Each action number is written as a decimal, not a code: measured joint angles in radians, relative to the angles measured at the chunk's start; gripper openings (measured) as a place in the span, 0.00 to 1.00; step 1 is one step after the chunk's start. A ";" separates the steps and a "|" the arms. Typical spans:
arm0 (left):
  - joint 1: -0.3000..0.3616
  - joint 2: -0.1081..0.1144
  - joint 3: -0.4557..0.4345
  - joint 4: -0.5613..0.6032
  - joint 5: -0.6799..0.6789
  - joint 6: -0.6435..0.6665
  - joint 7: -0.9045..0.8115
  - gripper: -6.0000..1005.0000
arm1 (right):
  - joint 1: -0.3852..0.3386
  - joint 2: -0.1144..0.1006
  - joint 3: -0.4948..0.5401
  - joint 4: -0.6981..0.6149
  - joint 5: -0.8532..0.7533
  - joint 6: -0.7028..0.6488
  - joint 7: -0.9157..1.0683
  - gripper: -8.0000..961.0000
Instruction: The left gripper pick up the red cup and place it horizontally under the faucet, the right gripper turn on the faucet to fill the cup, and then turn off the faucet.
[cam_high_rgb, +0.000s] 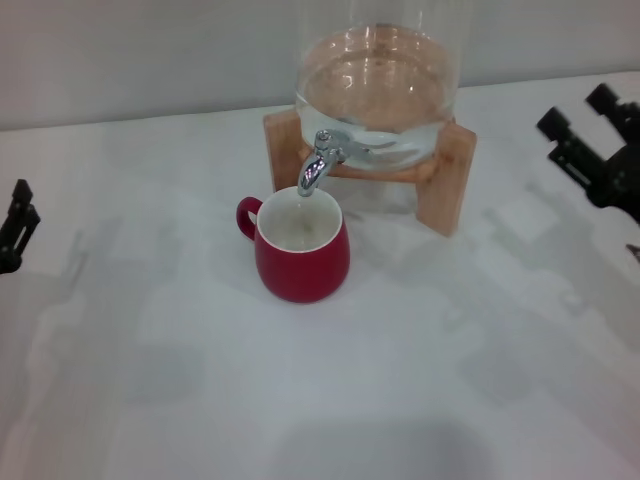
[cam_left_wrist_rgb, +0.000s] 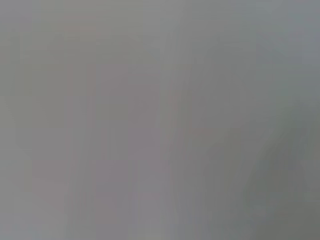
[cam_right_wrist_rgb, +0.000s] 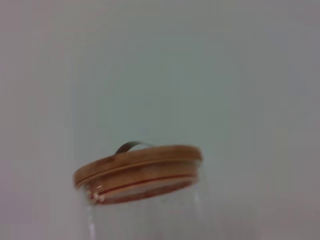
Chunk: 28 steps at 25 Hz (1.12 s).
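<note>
Hidden or cut off: the glass jar (cam_high_rgb: 378, 90) loses its upper part past the frame top in the head view; only the right wrist view shows its round wooden lid (cam_right_wrist_rgb: 137, 172) with a thin metal handle on top.
Left wrist view: a flat grey blur with nothing to make out.
Left gripper (cam_high_rgb: 17, 226): only a black tip shows at the frame edge, well to the left of the red cup and apart from it; whether its jaws are apart or together, I cannot tell.
Right gripper (cam_high_rgb: 580, 128): black, partly cut by the frame edge, to the right of the jar and clear of the faucet; its two fingers stand spread, grasping nothing.
Red cup (cam_high_rgb: 300, 245): squat, rounded, glossy dark-red ceramic with a white inside, upright on the table directly under the faucet spout, its small loop handle pointing left, away from the jar stand's right leg.
Faucet (cam_high_rgb: 319, 163): small shiny chrome spigot, spout curving down over the cup's mouth; whether water runs is hard to tell.
Wooden stand (cam_high_rgb: 445, 180): light blocky legs carrying the jar, behind the cup.
Table (cam_high_rgb: 150, 350): smooth, pale, matt.
</note>
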 joint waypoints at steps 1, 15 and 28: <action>0.001 0.000 -0.001 -0.001 0.000 0.003 0.000 0.64 | 0.003 0.000 -0.013 0.000 0.000 0.001 0.004 0.89; 0.020 0.002 -0.014 -0.028 0.003 0.030 0.021 0.87 | 0.020 0.003 -0.217 -0.079 -0.001 0.089 0.084 0.89; 0.024 -0.001 -0.027 -0.034 -0.002 0.030 0.037 0.87 | 0.072 0.004 -0.300 -0.156 -0.001 0.192 0.103 0.89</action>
